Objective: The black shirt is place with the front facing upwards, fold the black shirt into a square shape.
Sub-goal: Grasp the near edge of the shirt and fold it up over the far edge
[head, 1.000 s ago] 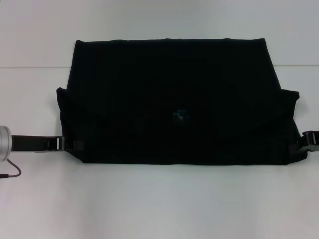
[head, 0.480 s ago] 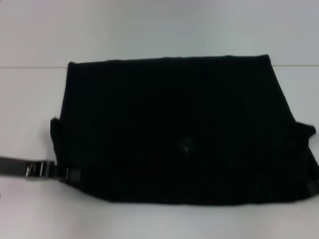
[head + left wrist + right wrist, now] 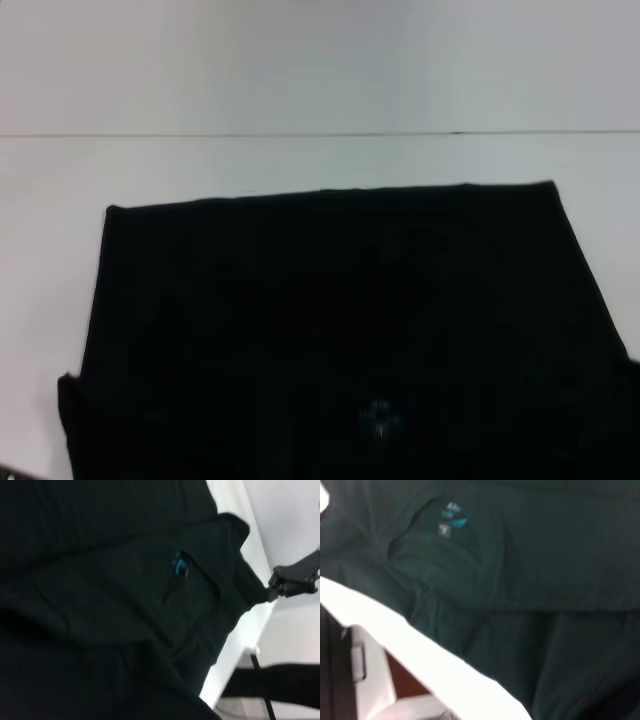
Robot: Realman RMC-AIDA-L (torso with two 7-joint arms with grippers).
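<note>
Cloth fills the near half of the head view: the black shirt (image 3: pixel 330 320) is laid flat on the white tabletop (image 3: pixel 300 80), already doubled into a wide band. Its long axis runs from the robot's left to its right, and its near edge is cut off by the bottom of the view.

At the left end a small flap (image 3: pixel 68 400) is seen jutting past the side edge. The left gripper is most likely holding the shirt. Its wrist camera is aimed closely onto the cloth, from which it is judged to be at or over the shirt's left part.

Just right of centre, close to the near edge, the blue label (image 3: pixel 378 415) is exposed.

At the right end, the right gripper (image 3: pixel 292 577) is seen in the left wrist view touching the shirt's edge; it is clamped there.

Since the band is wider than deep, the ends are judged to need folding inward across that long axis.
</note>
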